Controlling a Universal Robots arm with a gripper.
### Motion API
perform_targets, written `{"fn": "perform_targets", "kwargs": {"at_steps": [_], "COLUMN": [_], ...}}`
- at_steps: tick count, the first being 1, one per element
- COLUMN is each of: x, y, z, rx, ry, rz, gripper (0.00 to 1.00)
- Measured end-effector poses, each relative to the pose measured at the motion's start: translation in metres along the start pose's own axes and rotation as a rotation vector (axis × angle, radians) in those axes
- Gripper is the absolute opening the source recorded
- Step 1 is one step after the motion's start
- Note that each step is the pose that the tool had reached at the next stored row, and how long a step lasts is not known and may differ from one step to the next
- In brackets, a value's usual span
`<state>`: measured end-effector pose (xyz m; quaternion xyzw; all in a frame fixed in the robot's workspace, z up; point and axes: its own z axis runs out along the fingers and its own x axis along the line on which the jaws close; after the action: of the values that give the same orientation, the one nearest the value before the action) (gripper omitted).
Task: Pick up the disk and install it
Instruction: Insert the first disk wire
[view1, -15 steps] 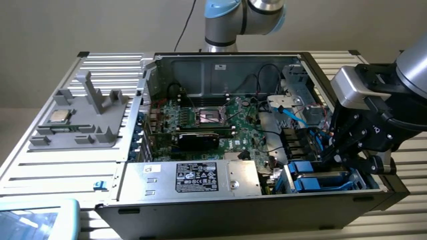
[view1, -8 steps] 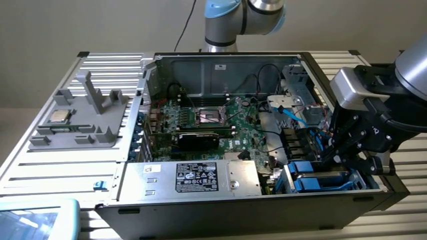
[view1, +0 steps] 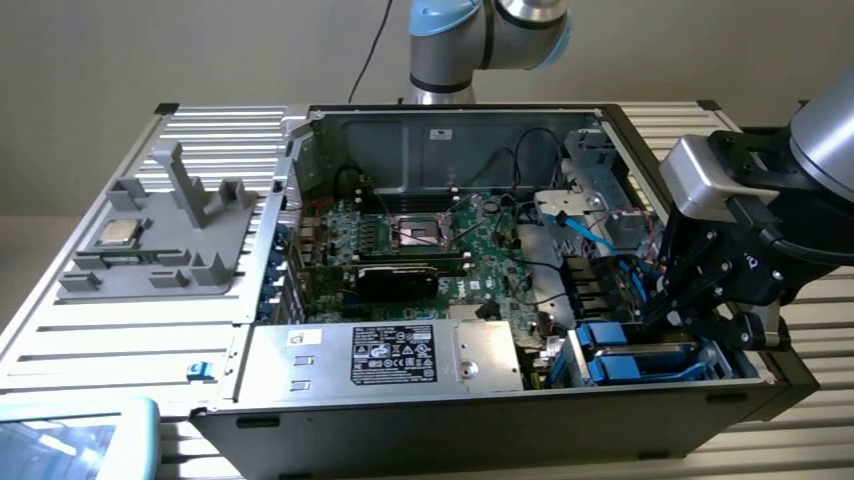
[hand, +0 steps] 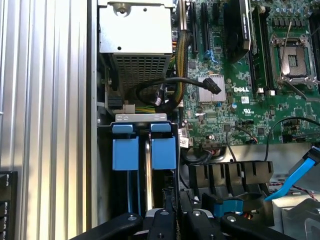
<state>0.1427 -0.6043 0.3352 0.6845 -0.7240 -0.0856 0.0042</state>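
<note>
From my seat the exterior view is evenly lit from above, the ribbed metal worktop washed almost white with glare on the exterior view's left. The computer case keeps its front wall in deep shadow — the motherboard inside reads clearly enough. The black gripper is dark, detail lost. In the wrist view the worktop's ribs glare in bright streaks, the blue drive tabs are sharp, and the fingers sit soft and shadowed — close to the lens.
</note>
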Motion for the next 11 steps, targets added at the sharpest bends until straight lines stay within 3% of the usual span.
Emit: {"fn": "perform_targets", "kwargs": {"at_steps": [11], "x": [0.0001], "y": [0.001], "z": [0.0003], "rx": [0.0024], "ry": [-0.0001], "rz": [0.0], "gripper": [0.15]}}
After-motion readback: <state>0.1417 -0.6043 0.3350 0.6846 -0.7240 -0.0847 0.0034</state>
